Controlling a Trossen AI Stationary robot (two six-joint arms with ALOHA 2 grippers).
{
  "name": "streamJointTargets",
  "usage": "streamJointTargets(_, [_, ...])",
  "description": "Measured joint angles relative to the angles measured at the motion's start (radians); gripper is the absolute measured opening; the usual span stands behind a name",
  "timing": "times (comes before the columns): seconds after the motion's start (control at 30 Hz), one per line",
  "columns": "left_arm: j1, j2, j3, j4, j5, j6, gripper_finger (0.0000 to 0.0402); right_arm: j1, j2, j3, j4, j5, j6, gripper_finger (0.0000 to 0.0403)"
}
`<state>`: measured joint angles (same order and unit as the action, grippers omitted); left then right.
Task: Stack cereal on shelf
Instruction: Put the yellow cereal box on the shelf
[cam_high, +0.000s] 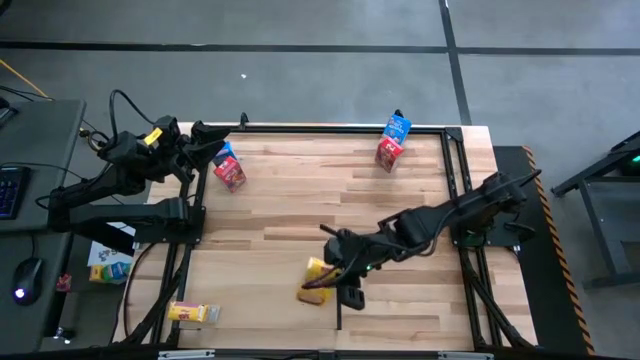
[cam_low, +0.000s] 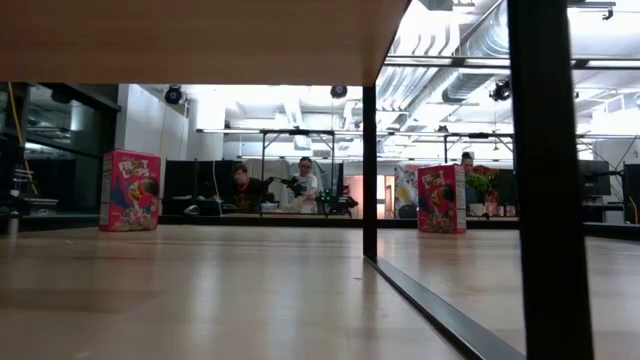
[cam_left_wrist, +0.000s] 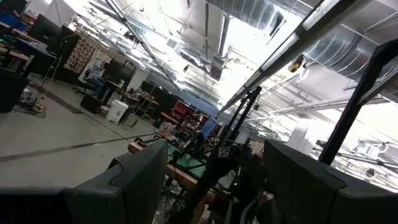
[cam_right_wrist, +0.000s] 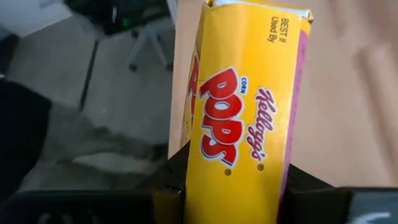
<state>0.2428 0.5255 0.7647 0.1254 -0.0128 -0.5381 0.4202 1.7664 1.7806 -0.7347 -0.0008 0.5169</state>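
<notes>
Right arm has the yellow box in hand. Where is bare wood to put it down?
The wide middle of the table is bare, between the red box by the left gripper and the blue and red boxes at the far edge. Crowded only around the right gripper and its yellow box.

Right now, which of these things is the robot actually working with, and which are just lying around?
Part of the job:
yellow carton in the right gripper
yellow carton at table corner
two red cartons
blue carton

Just lying about:
keyboard
mouse
</notes>
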Motion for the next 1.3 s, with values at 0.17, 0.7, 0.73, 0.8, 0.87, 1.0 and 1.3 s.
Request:
streamJointTargets(0.17, [0.000, 0.005, 0.000, 0.001, -0.005, 0.000, 0.0256, 0.000, 0.062, 0.209, -0.213, 0.095, -0.102, 0.0099])
streamJointTargets(0.7, [0.000, 0.005, 0.000, 0.000, -0.006, 0.000, 0.0256, 0.002, 0.186, 0.348, -0.359, 0.131, -0.159, 0.0100])
streamJointTargets(0.73, [0.000, 0.005, 0.000, 0.000, -0.006, 0.001, 0.0256, 0.002, 0.186, 0.348, -0.368, 0.140, -0.158, 0.0103])
streamJointTargets(0.8, [0.000, 0.005, 0.000, 0.000, -0.006, 0.008, 0.0256, 0.002, 0.186, 0.348, -0.379, 0.151, -0.157, 0.0111])
streamJointTargets(0.87, [0.000, 0.005, 0.000, 0.000, -0.006, 0.009, 0.0256, 0.001, 0.186, 0.348, -0.383, 0.152, -0.156, 0.0122])
streamJointTargets(1.0, [0.000, 0.005, 0.000, 0.000, -0.006, 0.008, 0.0256, 0.002, 0.186, 0.348, -0.384, 0.160, -0.158, 0.0136])
streamJointTargets(1.3, [0.000, 0.005, 0.000, 0.000, -0.006, -0.007, 0.0256, 0.005, 0.199, 0.348, -0.403, 0.184, -0.159, 0.0140])
